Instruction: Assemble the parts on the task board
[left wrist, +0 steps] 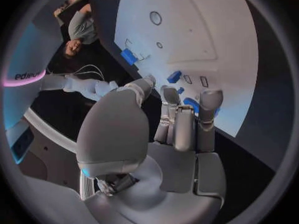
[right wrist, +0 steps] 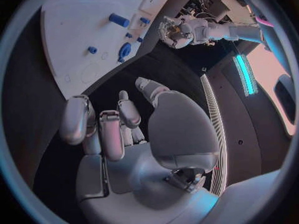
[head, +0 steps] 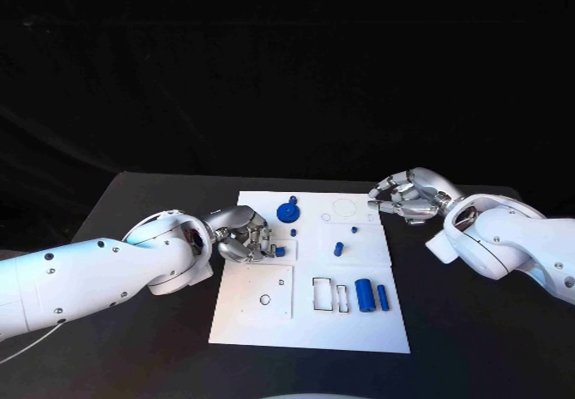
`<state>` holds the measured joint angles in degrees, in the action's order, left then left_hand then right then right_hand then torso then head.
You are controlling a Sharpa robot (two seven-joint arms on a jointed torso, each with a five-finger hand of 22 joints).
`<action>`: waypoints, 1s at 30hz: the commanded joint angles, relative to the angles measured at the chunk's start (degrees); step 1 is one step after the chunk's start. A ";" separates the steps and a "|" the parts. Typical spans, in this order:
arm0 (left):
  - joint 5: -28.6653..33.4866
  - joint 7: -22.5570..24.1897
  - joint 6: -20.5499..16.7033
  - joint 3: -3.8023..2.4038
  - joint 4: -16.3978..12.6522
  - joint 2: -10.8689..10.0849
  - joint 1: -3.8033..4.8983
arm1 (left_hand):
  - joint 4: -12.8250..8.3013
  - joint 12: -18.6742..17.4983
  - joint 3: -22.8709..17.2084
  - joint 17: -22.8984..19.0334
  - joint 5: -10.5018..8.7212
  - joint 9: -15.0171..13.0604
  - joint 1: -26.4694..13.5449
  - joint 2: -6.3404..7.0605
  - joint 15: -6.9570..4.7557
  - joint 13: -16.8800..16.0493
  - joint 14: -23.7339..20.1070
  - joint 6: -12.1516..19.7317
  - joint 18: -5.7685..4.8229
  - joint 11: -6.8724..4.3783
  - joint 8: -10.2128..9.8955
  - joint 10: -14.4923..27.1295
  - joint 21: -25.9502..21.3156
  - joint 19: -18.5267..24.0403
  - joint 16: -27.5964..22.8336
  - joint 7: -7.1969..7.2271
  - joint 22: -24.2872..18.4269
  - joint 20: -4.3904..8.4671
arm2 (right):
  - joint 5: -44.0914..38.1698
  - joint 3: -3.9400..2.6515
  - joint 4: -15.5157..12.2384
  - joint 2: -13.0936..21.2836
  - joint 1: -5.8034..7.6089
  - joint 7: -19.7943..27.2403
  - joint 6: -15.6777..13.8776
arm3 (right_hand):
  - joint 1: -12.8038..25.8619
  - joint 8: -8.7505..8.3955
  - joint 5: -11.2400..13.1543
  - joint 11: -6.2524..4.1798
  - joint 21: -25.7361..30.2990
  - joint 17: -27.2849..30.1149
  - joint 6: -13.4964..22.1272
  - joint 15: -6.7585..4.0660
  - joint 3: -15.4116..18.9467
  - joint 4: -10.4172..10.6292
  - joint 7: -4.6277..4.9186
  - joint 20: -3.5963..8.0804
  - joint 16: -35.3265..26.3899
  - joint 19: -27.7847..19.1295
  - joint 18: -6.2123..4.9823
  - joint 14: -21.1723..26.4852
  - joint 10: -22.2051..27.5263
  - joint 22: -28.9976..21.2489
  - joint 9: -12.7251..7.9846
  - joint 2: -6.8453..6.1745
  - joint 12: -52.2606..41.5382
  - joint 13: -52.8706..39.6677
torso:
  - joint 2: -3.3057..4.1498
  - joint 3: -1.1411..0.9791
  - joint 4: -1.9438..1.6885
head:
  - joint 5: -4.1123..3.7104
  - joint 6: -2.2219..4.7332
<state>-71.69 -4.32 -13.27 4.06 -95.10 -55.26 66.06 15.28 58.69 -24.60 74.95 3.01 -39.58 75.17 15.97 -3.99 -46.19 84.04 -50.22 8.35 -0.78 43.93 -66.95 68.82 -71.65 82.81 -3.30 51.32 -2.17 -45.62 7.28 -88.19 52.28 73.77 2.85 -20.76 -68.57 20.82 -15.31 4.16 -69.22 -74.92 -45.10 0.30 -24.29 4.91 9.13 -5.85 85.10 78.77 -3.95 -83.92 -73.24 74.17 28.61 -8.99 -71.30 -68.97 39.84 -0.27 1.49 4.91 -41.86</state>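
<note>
Left hand: the left hand (head: 243, 235) hangs over the task board's (head: 371, 332) left edge with fingers curled; whether it grips a small blue part (head: 279, 250) beside its fingertips, I cannot tell.
Right hand: the right hand (head: 407, 197) hovers off the board's far right corner, fingers loosely curled, grasping nothing.
Parts: two blue cylinders (head: 371, 296) lie side by side near the right edge, long axes running near to far; a round blue part (head: 289, 211) sits near the far edge.
Open room: bare black table (head: 144, 199) surrounds the board.
</note>
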 commanded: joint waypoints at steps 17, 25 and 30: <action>-20.73 -12.24 -1.48 0.36 2.49 4.39 -0.64 | 1.61 10.46 15.29 9.97 0.02 -6.88 -0.69 -4.15 -1.87 -10.21 4.59 -0.10 -2.71 -2.11 8.80 -6.17 6.46 -4.44 4.24 2.58 10.13 1.49 | -0.82 0.01 -0.05 0.02 -0.24 0.37 0.76 | -0.51 0.31 -0.50 0.10 0.08 -3.20 0.41 -0.34 -0.27 0.25 0.08 -0.09 -0.14 -0.27 -0.98 -3.28 0.20 0.10 -0.06 0.31 -0.09 -0.07 | 0.08 0.01 0.02 | -0.26 -0.56; -21.18 -14.42 -0.47 0.38 3.24 5.25 -0.72 | 1.60 10.98 15.85 10.36 0.10 -7.12 -0.65 -4.71 -1.94 -10.78 4.70 -0.17 -2.81 -2.21 8.98 -6.51 6.84 -4.69 4.49 2.70 10.75 1.55 | -0.84 0.01 -0.05 -0.02 -0.32 0.44 0.79 | -0.51 0.31 -0.50 0.10 0.08 -3.20 0.41 -0.34 -0.27 0.25 0.08 -0.09 -0.14 -0.27 -0.98 -3.28 0.20 0.10 -0.06 0.31 -0.09 -0.07 | 0.03 -0.04 -0.04 | -0.27 -0.73; -21.24 -14.88 0.01 0.38 3.31 5.55 -0.73 | 1.61 11.45 15.98 10.61 0.11 -7.27 -0.46 -5.00 -2.01 -11.35 4.78 -0.29 -2.88 -2.30 9.13 -6.87 7.08 -4.85 4.65 2.80 11.12 1.59 | -0.84 0.01 -0.06 -0.04 -0.34 0.45 0.80 | -0.56 0.39 -0.58 0.10 0.10 -3.20 0.42 -0.34 -0.31 0.24 0.09 -0.09 -0.15 -0.26 -0.98 -3.29 0.15 0.11 -0.07 0.32 -0.15 -0.11 | 0.05 -0.05 -0.01 | -0.27 -0.78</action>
<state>-91.89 -17.65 -14.68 4.46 -91.74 -49.88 65.36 16.91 69.96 -8.92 74.94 3.01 -46.80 74.73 11.50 -5.62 -57.49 83.84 -50.49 6.20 -3.05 52.90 -73.35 75.57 -76.08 87.13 -1.00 62.42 -0.52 -45.80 7.29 -88.19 52.29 73.49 2.93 -20.76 -68.79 20.82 -15.65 4.16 -69.22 -74.91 -45.11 0.30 -24.45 5.07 9.14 -5.85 85.10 78.77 -3.96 -83.92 -73.24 74.21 28.61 -8.77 -71.30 -69.04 39.90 -0.31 1.47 4.64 -42.59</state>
